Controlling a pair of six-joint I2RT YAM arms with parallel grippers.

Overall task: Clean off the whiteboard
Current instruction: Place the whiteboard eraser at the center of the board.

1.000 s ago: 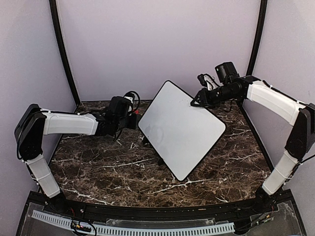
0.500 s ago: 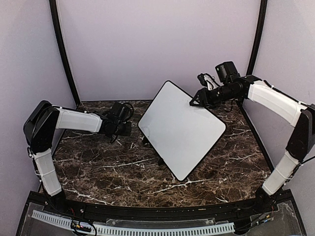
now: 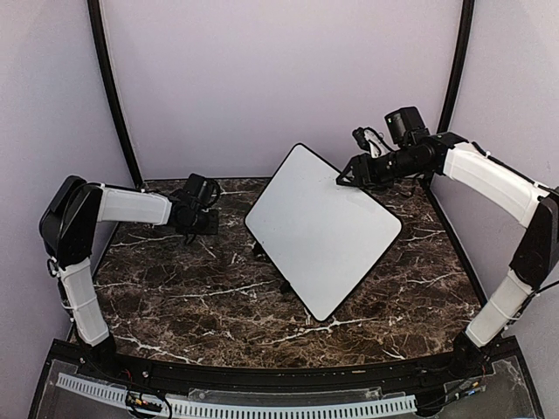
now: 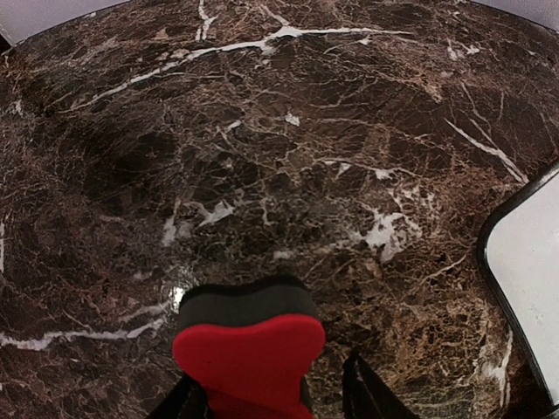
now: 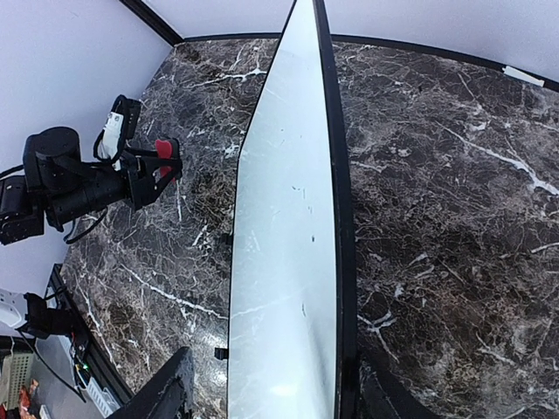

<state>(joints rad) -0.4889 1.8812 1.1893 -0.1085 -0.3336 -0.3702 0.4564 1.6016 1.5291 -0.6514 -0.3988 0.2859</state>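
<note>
At the centre of the counter (image 3: pixel 175 288), a dark brown marble-patterned slab with white veins, the whiteboard (image 3: pixel 323 231) stands propped at a tilt. It is a flat, glossy white rectangle with rounded corners and a thin black edge. One corner points near and the opposite corner points far. Its long edges appear to run from far-left to near-right.

The right claw (image 3: pixel 342 181) is open, its fingers astride the board's far-right edge.

The left claw (image 3: pixel 210 223), at far left and well apart from the board, is open. A red eraser (image 4: pixel 249 353) with a black felt layer sits between its fingers.
</note>
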